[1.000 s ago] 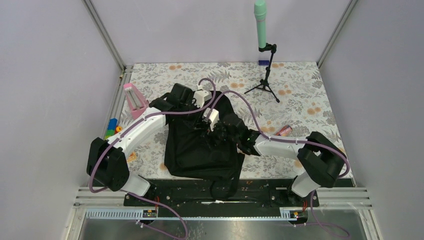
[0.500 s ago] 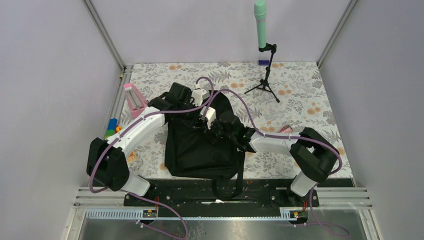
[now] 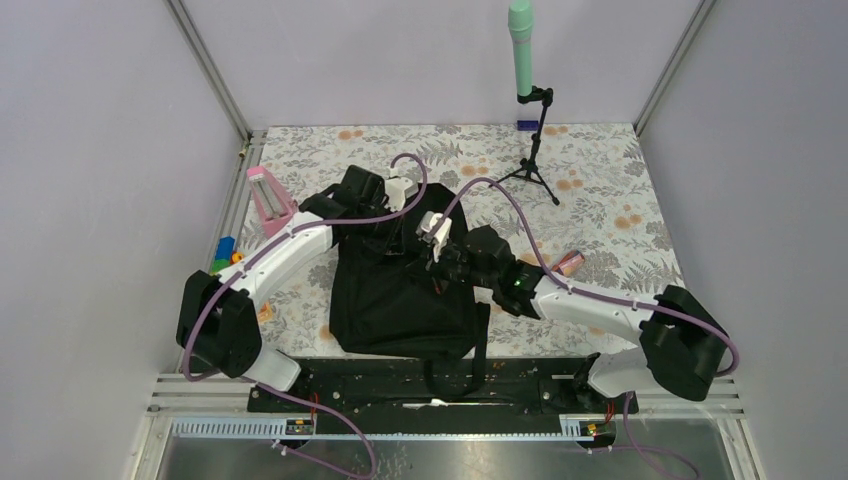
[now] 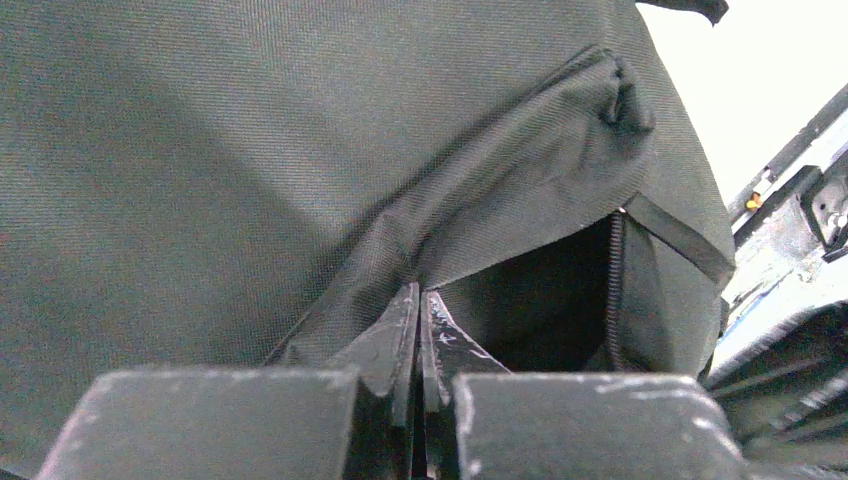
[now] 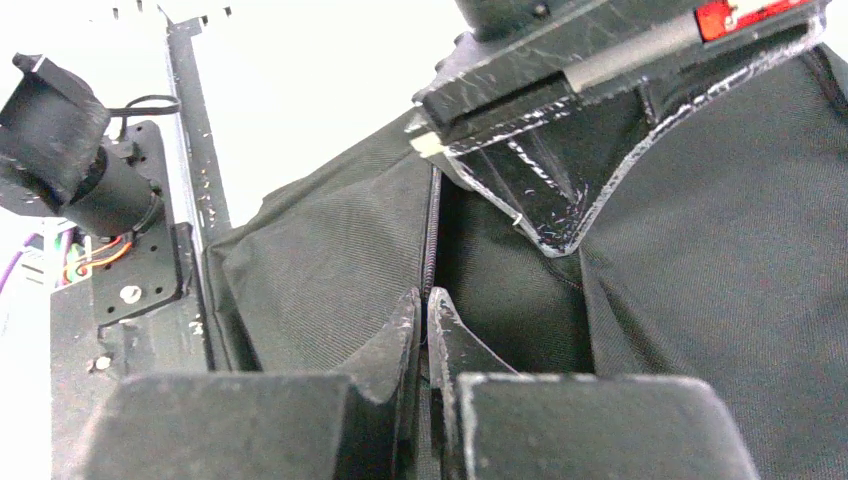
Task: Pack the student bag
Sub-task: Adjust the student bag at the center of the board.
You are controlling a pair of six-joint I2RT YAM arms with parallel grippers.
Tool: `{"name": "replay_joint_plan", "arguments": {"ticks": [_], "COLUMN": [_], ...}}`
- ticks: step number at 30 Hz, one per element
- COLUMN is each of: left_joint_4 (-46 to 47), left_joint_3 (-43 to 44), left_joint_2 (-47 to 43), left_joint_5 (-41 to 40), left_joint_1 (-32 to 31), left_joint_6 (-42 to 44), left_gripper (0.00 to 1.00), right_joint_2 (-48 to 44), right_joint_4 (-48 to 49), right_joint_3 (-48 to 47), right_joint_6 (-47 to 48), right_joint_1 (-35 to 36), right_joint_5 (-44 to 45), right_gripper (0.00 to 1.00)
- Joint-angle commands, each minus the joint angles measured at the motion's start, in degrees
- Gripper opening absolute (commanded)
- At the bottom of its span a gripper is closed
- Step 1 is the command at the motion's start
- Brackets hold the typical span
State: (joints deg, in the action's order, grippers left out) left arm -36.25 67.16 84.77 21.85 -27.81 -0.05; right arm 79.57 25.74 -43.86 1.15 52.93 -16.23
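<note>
- The surface (image 3: 610,190) has a cloth with leaves and flowers on it.
- The bag (image 3: 390,305) is big, black and soft. It lies in the middle of the surface, at the near side, between the two arms. One strap (image 3: 482,345) hangs over the near edge.
- The left arm (image 3: 280,255) reaches over to the far end of the bag. The right arm (image 3: 590,300) reaches there from the other side.
- A black stand (image 3: 533,160) is at the back of the surface, well away from the bag. It holds up a green tube (image 3: 521,45).
- A pink thing (image 3: 268,200) stands tilted near the left edge.
- The bag's mouth is open a little. There is a dark hole (image 4: 540,300) with a zip (image 4: 612,285) along one side.
- The left gripper (image 4: 417,300) is pinched tight on the cloth edge of the bag, just beside the hole.
- The right gripper (image 5: 423,300) is squeezed tight on the bag's edge, right at the zip.
- Both grippers are close together at the bag's mouth, one on each side of it.
- Some small bright toys (image 3: 225,255) lie by the left edge, under the left arm.
- A small pink thing (image 3: 570,261) lies on the surface to the right of the bag. It is too small to tell what it is.
</note>
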Motion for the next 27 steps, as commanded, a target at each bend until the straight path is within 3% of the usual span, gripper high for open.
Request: {"name": "replay_joint_plan", "arguments": {"ticks": [1,3,8,12,17,24,27], "left_joint_4": [-0.34,-0.49,1.12,5.68,6.68,11.2,13.43], "left_joint_3": [2.5,2.61,1.59,-2.46,-7.94,-18.14,-20.58], "left_joint_2": [1.17,1.0,-4.49,-13.16,-22.36,-31.39,-31.56], "left_joint_5": [-3.3,-2.83,-4.01,-5.99,-7.66,13.17,16.65], "left_joint_1": [0.83,0.83,0.83,0.84,0.98,0.83,0.6], "left_joint_6": [0.23,0.24,0.23,0.23,-1.1,6.84,10.0], "left_gripper": [0.03,0.16,0.64,0.85,0.92,0.91,0.91], "right_joint_2": [-4.69,-5.43,-6.93,-8.04,-9.08,-9.6,-9.51], "right_joint_4": [-0.59,-0.51,0.63,0.91,0.82,1.12,1.31], "right_joint_3": [-0.11,0.2,1.64,2.36,2.96,3.52,3.48], "right_joint_6": [-0.8,-0.8,-3.09,-3.82,-3.96,-4.12,-4.37], "right_joint_1": [1.75,2.0,2.1,2.01,2.02,2.04,2.01], "right_joint_5": [-2.51,-2.25,-1.06,-0.51,-0.15,-0.3,-0.72], "right_gripper": [0.0,0.0,0.0,0.0,0.0,0.0,0.0]}}
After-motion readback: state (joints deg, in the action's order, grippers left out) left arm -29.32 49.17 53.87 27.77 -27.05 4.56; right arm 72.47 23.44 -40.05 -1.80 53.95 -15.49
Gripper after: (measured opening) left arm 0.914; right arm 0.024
